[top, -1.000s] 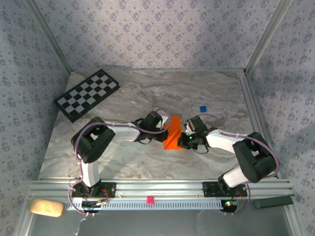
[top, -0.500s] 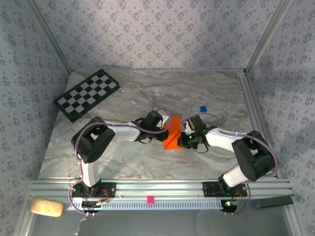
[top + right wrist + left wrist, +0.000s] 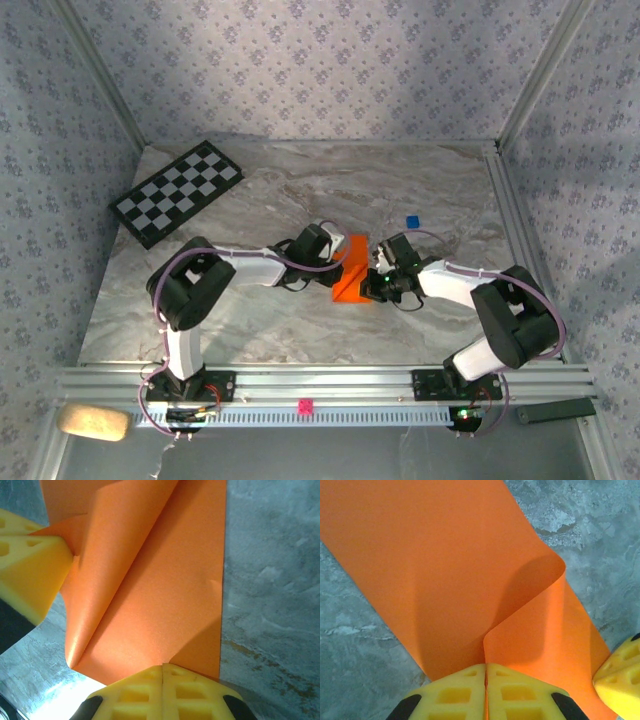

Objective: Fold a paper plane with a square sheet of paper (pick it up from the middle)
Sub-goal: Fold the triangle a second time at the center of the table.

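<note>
Pinching the curled orange square sheet of paper, left gripper and right gripper clamp opposite sides; wrist views crop its far edge.

Top view: the left gripper and right gripper cover both side edges of the square sheet of paper; jaw contact is indistinct. Wrist views: the sheet runs off the upper frame edges, and the yellow pads are cut at the bottom. One blue item is too small to identify.

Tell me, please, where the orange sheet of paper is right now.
Top view: the orange sheet sits mid-table, gripped by the left gripper and the right gripper, with the blue cube beyond it.
</note>
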Motion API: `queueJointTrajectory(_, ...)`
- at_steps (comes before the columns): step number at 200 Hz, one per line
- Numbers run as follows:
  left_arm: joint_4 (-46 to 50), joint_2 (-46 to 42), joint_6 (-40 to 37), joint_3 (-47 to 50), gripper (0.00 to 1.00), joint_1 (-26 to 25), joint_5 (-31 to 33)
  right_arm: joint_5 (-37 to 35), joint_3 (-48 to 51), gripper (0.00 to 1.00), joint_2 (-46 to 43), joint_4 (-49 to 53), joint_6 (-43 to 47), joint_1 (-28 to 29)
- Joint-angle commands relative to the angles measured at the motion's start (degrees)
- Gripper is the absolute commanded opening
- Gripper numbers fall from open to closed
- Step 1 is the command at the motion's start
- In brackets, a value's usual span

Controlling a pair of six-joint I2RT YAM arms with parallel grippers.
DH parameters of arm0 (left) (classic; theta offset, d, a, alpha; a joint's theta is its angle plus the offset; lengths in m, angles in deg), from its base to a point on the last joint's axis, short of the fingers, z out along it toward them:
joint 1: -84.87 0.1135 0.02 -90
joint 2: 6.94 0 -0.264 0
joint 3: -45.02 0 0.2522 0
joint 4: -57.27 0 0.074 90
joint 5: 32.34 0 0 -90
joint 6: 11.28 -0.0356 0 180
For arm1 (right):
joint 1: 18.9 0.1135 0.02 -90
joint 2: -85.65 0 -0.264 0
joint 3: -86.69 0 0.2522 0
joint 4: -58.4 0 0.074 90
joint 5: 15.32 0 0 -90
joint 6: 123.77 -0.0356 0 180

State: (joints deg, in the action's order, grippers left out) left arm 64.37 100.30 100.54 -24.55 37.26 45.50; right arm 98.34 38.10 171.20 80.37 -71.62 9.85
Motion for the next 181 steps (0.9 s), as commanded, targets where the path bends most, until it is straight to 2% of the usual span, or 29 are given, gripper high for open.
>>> queueJointTrajectory(1,1.21,1.37,-1.57,-1.93,0.09,0.3,0.05,-3.27,0.39,0.0,1.8,4.31,1.39,-0.45)
queueJointTrajectory(82,1.21,0.47,0.05,-0.27,0.08,0.38,2.48,-3.62,0.27,0.0,1.64,4.71,1.39,-0.64)
queueJointTrajectory(181,-0.32,-0.24,1.46,0.84,0.07,0.65,1.75,-3.45,0.39,0.0,1.59,4.03,1.37,-0.89)
